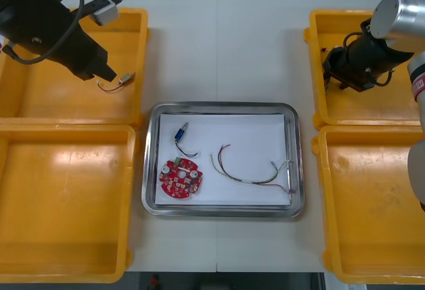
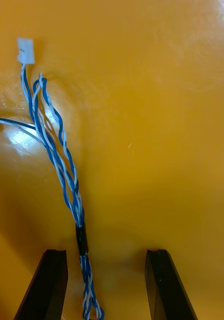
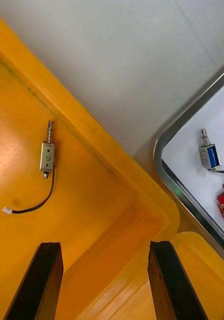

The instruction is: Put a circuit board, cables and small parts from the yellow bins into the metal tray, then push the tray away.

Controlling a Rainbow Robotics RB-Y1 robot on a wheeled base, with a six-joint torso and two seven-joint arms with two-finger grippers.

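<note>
On the bench (image 1: 219, 44), the far-left bin (image 1: 40, 97) lies under the left claw (image 3: 104, 282) and the far-right bin (image 1: 375, 111) under the right claw (image 2: 106, 285); both claws have their fingers apart, clamped on nothing. The tray (image 1: 219, 106) between the bins already carries a board (image 1: 181, 177), a loose cable (image 1: 252, 174) and a blue part (image 1: 180, 134). In the far-right bin the blue and white cable (image 2: 61, 165) lies on the floor, its tail running between the right claw's fingers. It looks light and limp, likely to droop and drag, so the black band (image 2: 81, 239) where its strands bunch seems the surest hold. In the far-left bin a small part (image 3: 47, 156) with a thin black lead sits well ahead of the left claw; it is probably stiff, smooth and apt to slip, so gripping across its flat body, not the lead, seems safest
</note>
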